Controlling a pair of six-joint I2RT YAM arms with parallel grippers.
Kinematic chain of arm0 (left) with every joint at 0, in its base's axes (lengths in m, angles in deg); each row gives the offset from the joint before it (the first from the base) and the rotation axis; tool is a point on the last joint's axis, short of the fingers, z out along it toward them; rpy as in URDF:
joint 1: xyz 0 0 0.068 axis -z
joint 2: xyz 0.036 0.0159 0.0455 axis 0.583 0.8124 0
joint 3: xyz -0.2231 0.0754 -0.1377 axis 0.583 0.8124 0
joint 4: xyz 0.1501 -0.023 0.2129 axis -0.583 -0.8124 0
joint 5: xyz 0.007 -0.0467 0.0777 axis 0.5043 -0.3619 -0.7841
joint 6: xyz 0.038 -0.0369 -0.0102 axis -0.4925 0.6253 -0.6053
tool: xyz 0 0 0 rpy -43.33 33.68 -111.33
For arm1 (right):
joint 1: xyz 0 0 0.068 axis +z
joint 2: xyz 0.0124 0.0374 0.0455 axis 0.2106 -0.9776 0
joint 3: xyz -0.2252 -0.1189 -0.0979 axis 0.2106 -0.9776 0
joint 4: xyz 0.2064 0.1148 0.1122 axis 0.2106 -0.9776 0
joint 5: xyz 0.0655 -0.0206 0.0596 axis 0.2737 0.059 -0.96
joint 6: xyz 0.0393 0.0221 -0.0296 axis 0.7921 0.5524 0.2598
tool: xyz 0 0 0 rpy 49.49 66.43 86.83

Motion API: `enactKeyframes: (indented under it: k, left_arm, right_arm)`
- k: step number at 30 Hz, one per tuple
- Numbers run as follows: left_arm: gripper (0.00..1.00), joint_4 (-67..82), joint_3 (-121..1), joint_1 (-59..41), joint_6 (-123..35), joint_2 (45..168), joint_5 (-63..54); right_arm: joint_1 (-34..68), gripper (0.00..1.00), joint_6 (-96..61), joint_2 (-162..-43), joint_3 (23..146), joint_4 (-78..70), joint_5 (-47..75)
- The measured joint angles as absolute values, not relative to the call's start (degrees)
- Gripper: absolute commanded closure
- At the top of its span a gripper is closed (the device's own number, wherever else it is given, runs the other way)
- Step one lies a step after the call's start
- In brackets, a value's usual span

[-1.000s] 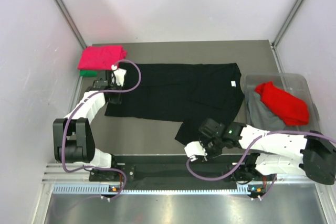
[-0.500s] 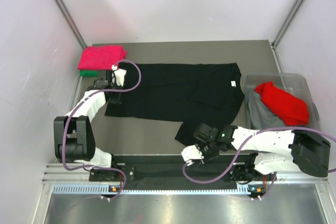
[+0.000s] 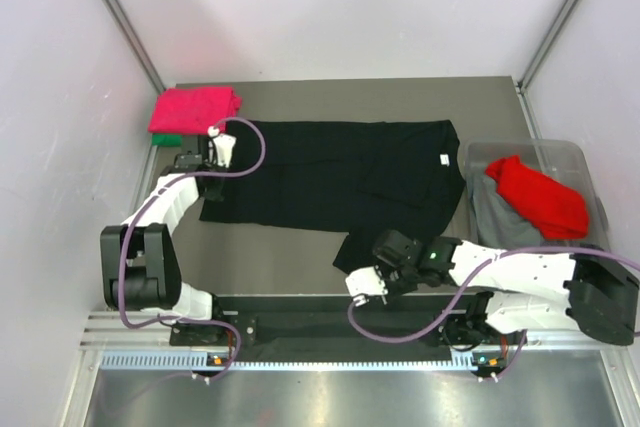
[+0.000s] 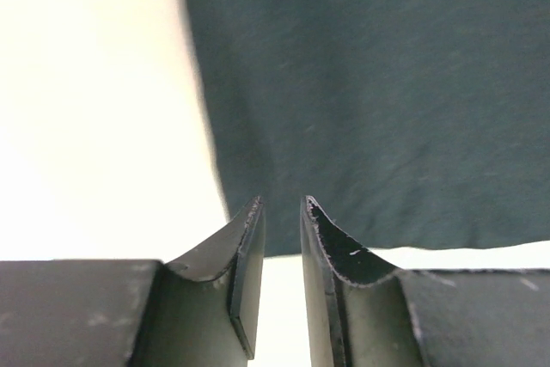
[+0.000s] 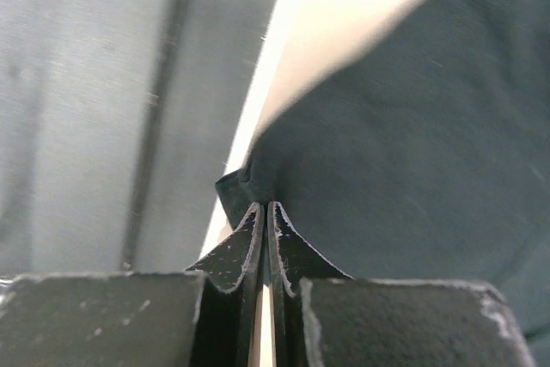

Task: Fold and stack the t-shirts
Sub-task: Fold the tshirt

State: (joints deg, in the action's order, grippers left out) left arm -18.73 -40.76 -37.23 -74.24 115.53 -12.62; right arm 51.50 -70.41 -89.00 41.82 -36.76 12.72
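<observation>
Shifting back toward the black t-shirt (image 3: 340, 182) from just off its near edge, the right gripper (image 5: 264, 208) now has its fingers pinched tight on the corner of the shirt's near flap, so a fold can likely begin. The shirt itself lies spread flat. At its near-left corner the left gripper (image 4: 282, 204) shows a narrow gap; whether cloth sits inside is hard to make out.

I see a grey-brown table (image 3: 330, 97). A black tee (image 3: 340, 177) lies spread flat across its middle, a green tee (image 3: 168, 139) sits at the far left corner under a folded pink tee (image 3: 195, 107), and a clear bin (image 3: 570, 152) stands at the right edge.
</observation>
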Motion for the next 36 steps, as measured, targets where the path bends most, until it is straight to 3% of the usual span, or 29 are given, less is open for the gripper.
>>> enactKeyframes:
  k: [9, 12, 14, 18, 36]
  left_arm:
    - [0.73, -23.78, -40.80, -47.59, -74.44, 114.48, -10.61]
    - [0.67, -25.84, -41.44, -48.13, -74.59, 115.57, -8.88]
    - [0.57, -26.34, -41.98, -48.18, -74.59, 117.41, -7.41]
    - [0.55, -26.71, -42.86, -48.18, -74.09, 121.10, -5.43]
    - [0.59, -25.64, -43.80, -48.29, -73.47, 126.54, -7.04]
  right_arm:
    - [43.72, 1.00, -69.95, -84.87, 46.32, -38.02, 12.32]
    - [42.54, 1.00, -69.71, -84.17, 46.36, -37.96, 11.93]
    - [41.97, 1.00, -69.42, -84.13, 46.36, -37.96, 11.56]
    - [41.25, 1.00, -69.10, -84.13, 46.36, -37.96, 11.08]
    - [38.93, 1.00, -67.94, -83.32, 46.34, -37.91, 9.02]
